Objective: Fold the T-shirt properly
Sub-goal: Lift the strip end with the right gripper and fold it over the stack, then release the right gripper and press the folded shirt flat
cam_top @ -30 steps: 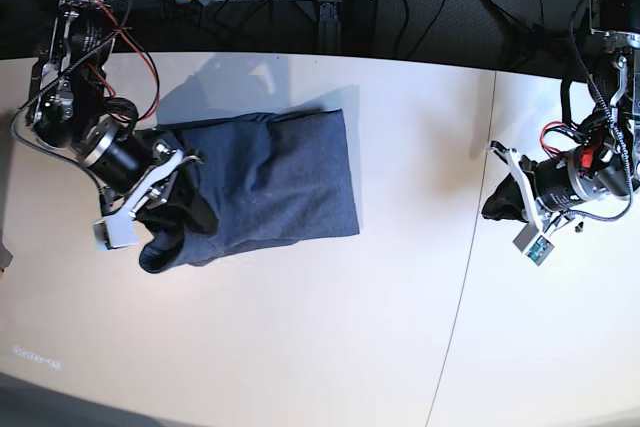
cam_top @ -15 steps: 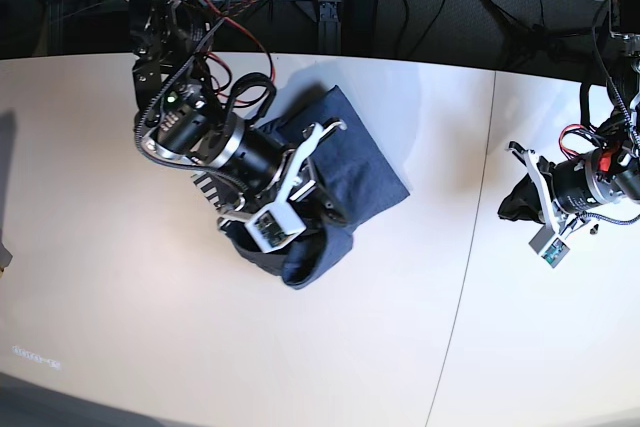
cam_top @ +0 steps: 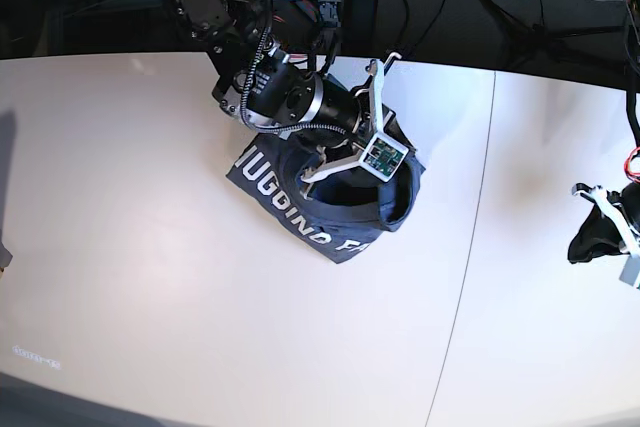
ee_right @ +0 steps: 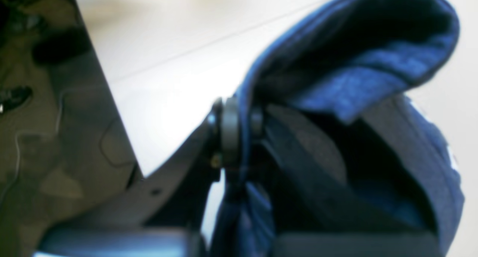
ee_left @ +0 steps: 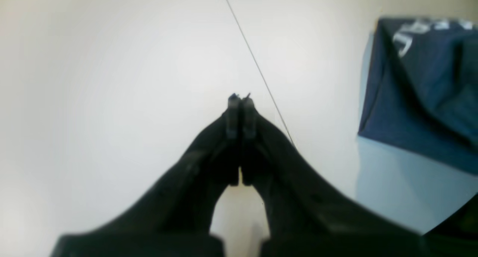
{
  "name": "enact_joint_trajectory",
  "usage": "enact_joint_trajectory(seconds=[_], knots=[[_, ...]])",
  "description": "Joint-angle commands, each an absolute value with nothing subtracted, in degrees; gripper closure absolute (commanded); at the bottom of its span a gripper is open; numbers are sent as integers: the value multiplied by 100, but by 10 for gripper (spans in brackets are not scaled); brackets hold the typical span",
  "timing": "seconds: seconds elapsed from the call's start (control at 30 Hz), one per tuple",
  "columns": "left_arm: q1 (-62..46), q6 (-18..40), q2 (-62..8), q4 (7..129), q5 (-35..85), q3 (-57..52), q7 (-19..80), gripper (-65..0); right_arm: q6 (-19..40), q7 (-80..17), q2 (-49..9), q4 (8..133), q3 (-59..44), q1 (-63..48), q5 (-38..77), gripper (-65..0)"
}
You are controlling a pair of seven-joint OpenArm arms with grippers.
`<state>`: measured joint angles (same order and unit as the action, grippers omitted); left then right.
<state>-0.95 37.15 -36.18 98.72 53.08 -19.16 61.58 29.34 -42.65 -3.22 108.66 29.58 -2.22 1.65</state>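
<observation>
Fabric of the T-shirt [ee_right: 336, 89] is pinched between the narrow jaws of the right gripper [ee_right: 239, 126], the bundle lying mid-table [cam_top: 120, 247] with white lettering showing. Well apart, the left gripper [ee_left: 240, 100] hangs pressed closed, holding nothing.

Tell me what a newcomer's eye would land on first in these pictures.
First, the right gripper, its fingers pinching an edge of the blue-grey T-shirt, which lies bunched at the table's back centre with white lettering showing. Next, the left gripper, shut on nothing, sits far off at the table's edge on the base view's right.
</observation>
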Motion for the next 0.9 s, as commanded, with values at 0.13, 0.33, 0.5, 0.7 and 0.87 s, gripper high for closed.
enact_joint_trajectory(seconds=[0.13,0.33,0.5,0.7,0.87], knots=[[-3,3887,-3732,9946,5546,-2182,6163,0,3216,-4099,-298,10910,3030,-163,233,0],[-3,3951,-3732,9946,5553,-2182,6154,0,3218,-4119,-298,10910,3140,-163,480,-362],[-3,3951,-3732,9946,5551,-2182,6154,0,3216,-4139,-298,10910,3489,-163,499,-362],[-3,3953,-3732,9946,5551,-2182,6154,0,3188,-3972,-296,10912,3673,-75,489,-362],[-3,3970,-3732,9946,5548,-2182,6156,0,3186,-3879,-285,10912,3284,244,451,-281]])
